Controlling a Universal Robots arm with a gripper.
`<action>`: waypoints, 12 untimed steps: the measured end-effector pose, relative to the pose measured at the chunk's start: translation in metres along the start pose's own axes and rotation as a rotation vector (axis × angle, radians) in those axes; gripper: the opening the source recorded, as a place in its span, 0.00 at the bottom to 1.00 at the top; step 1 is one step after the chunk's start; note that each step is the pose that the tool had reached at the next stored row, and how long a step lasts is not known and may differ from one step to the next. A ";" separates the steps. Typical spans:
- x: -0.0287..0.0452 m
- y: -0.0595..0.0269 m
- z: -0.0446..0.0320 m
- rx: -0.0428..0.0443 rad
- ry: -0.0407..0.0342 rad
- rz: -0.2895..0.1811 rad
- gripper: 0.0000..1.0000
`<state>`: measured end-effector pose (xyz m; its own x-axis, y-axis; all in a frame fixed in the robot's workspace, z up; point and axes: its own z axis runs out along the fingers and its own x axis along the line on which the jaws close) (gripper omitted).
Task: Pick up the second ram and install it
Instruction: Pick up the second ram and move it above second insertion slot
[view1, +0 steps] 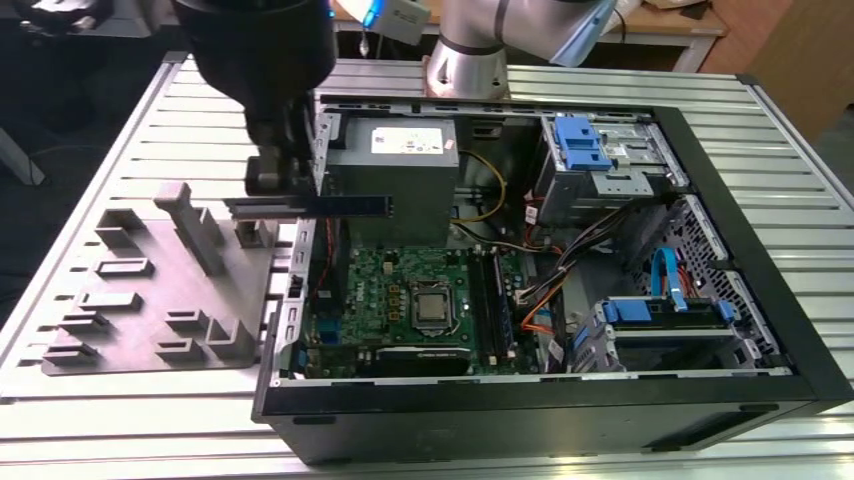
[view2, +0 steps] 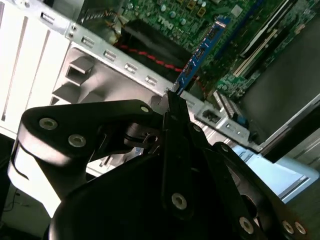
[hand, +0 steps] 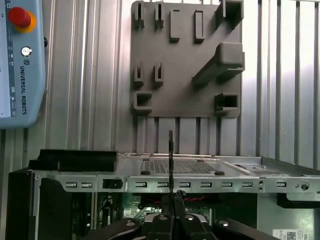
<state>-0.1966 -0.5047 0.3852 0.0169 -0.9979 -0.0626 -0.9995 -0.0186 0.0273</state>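
The second ram (view1: 327, 206) is a thin dark stick held level in the air above the near-left wall of the open computer case (view1: 747, 200), between the grey holder tray and the power supply. My gripper (view1: 283, 182) comes down from above and is shut on the stick near its middle. In the second wrist view the ram (view2: 200, 50) shows a blue edge sticking out past my gripper (view2: 172, 102) toward the motherboard. In the first wrist view the ram (hand: 171, 155) is seen edge-on above my gripper (hand: 171, 197).
The grey holder tray (view1: 147, 290) with upright posts lies at the exterior view's left. Inside the case are the motherboard (view1: 400, 300), the power supply (view1: 400, 170), long memory slots (view1: 494, 300), cables and blue drive cages (view1: 587, 150). A teach pendant (hand: 20, 65) lies beside the tray.
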 end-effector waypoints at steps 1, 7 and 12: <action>0.0000 -0.0032 -0.0001 -0.0001 0.0001 0.000 0.08; 0.0004 -0.0232 -0.0002 0.0000 0.0000 0.000 0.08; 0.0007 -0.0390 -0.0002 -0.0001 0.0000 0.000 0.08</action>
<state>-0.1576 -0.5047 0.3842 0.0167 -0.9979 -0.0626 -0.9995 -0.0184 0.0274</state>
